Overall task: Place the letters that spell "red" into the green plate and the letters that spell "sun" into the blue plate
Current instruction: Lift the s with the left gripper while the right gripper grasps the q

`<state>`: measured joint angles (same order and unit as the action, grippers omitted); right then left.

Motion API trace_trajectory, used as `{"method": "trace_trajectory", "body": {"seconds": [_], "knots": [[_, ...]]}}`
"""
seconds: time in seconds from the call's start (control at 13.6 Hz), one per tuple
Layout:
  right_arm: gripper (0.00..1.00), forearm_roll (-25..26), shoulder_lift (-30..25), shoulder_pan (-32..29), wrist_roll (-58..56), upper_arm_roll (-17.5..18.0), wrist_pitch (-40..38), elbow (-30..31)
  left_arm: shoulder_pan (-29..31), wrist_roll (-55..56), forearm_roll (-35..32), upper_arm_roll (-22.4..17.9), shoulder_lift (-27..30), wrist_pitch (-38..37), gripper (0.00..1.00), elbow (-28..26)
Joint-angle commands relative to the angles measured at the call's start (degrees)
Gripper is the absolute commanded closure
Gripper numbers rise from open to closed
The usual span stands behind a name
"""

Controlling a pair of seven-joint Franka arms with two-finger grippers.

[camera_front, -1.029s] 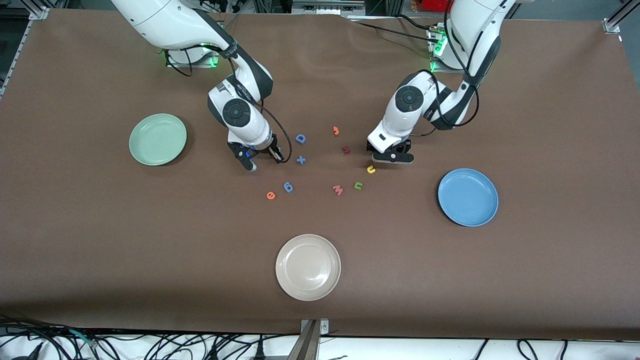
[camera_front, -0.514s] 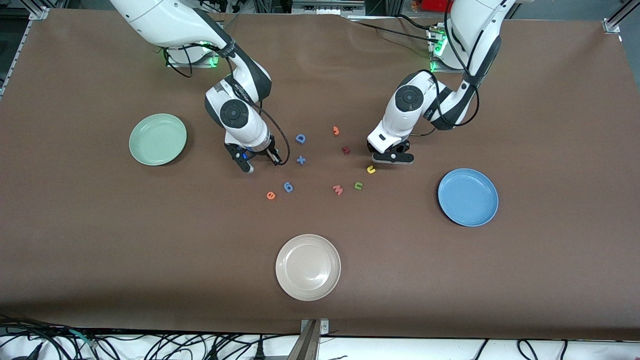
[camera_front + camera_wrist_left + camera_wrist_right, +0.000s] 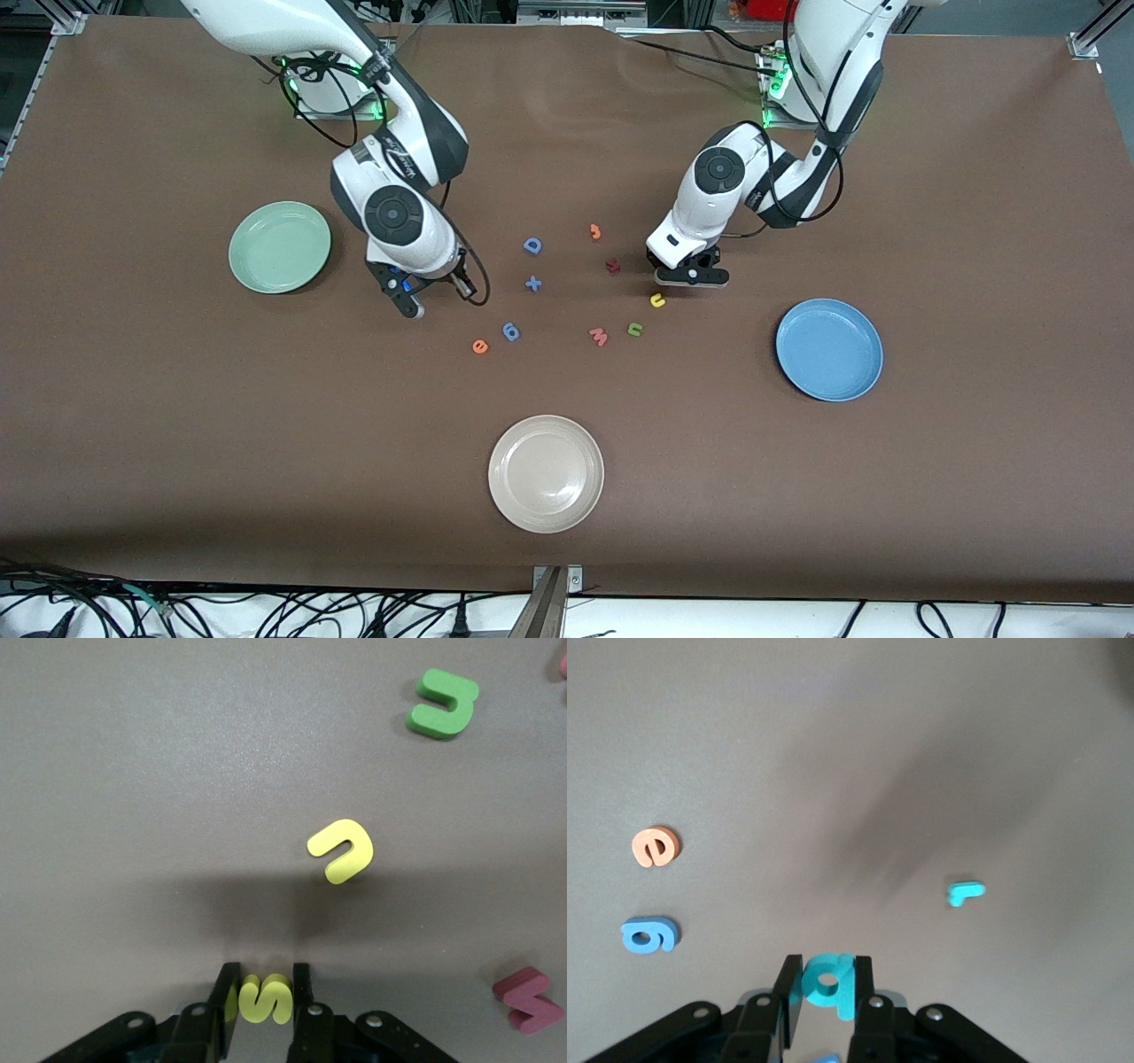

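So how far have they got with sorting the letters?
Both plates, green plate and blue plate, hold nothing yet. The right gripper grips the teal d; the left gripper grips the yellow s. Ten letters remain on the table.

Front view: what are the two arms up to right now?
Both arms are picking up letters. The left gripper, low beside the yellow u, is shut on the yellow s. The right gripper, between the green plate and the scattered letters, is shut on the teal d. The blue plate holds nothing.
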<state>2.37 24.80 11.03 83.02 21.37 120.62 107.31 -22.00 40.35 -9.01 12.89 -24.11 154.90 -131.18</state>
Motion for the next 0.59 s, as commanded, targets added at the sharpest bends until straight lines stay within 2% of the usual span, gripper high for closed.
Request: {"method": "trace_trajectory", "body": {"seconds": [0.0,0.29,0.51], "knots": [[1.0,-6.74,-5.97,-3.98,-12.48,-1.23,-7.92,0.18,-0.86,2.45,-2.15,-0.14,-0.77,-0.3,0.76,0.57],[1.0,-8.0,-11.87,-4.09,-29.19,-9.48,-18.21,0.36,-0.24,2.28,-3.38,-0.23,-1.21,-0.3,0.91,0.75],[1.0,-7.91,-14.42,-4.09,-42.19,-15.81,-21.91,0.62,1.95,1.58,-3.47,-0.41,-0.15,-6.07,0.91,5.21]]}}
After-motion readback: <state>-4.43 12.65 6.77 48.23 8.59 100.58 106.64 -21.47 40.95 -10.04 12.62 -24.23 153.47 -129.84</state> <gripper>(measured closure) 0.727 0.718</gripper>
